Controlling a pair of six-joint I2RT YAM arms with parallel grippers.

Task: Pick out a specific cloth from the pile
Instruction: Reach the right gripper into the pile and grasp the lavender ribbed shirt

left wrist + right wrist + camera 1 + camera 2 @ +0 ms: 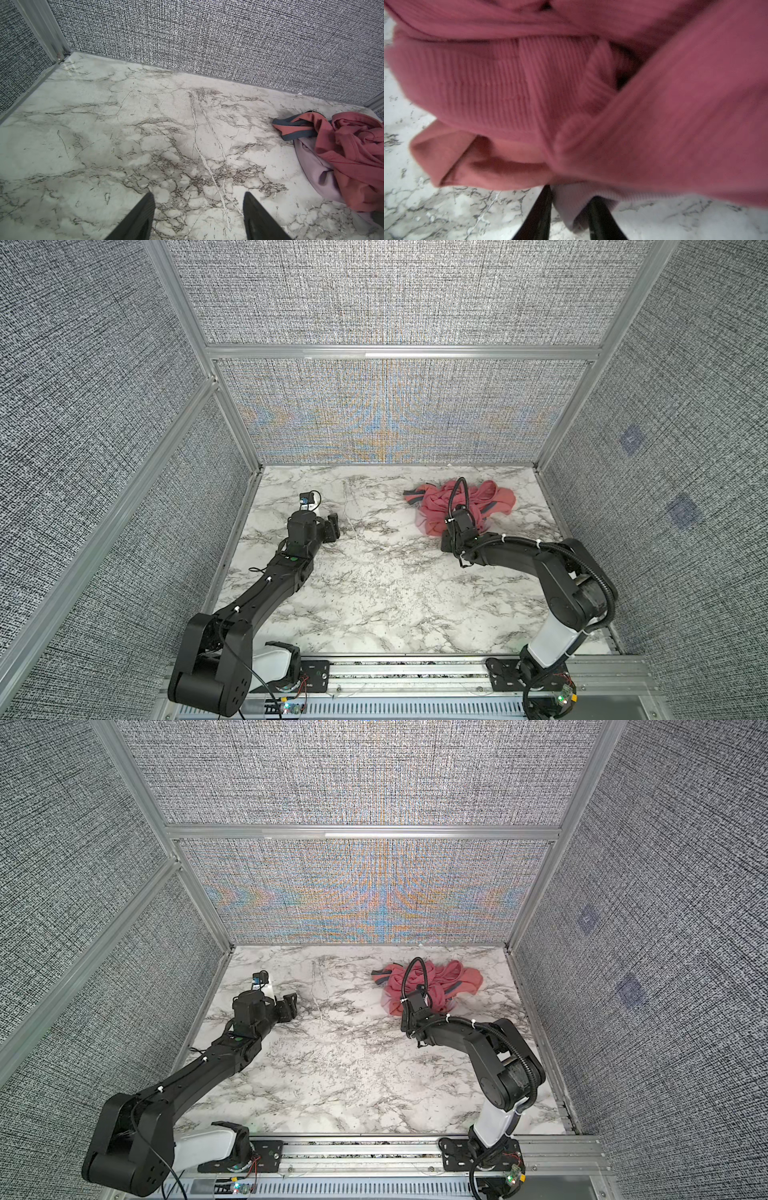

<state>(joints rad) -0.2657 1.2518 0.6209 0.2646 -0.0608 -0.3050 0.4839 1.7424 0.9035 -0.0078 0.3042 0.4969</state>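
The pile (457, 499) (432, 979) of coral-red garments with dark grey-blue bands lies at the back right of the marble table. The cloth (311, 164), pale lilac-pink and plain, pokes out from under the pile's near left edge. In the right wrist view a fold of the cloth (566, 207) sits between the two black fingers of my right gripper (572, 193), which is closing on it with the pile (550, 93) just beyond. In both top views the arm's wrist hides these jaws. My left gripper (198, 194) (334, 526) (291, 1004) hovers open over bare marble at the left, holding nothing.
Grey woven walls on aluminium frames close in the table (374, 593) at the back (395, 414) and on both sides. A metal rail (415, 672) with the two arm bases runs along the front edge. The pile lies close to the back right corner.
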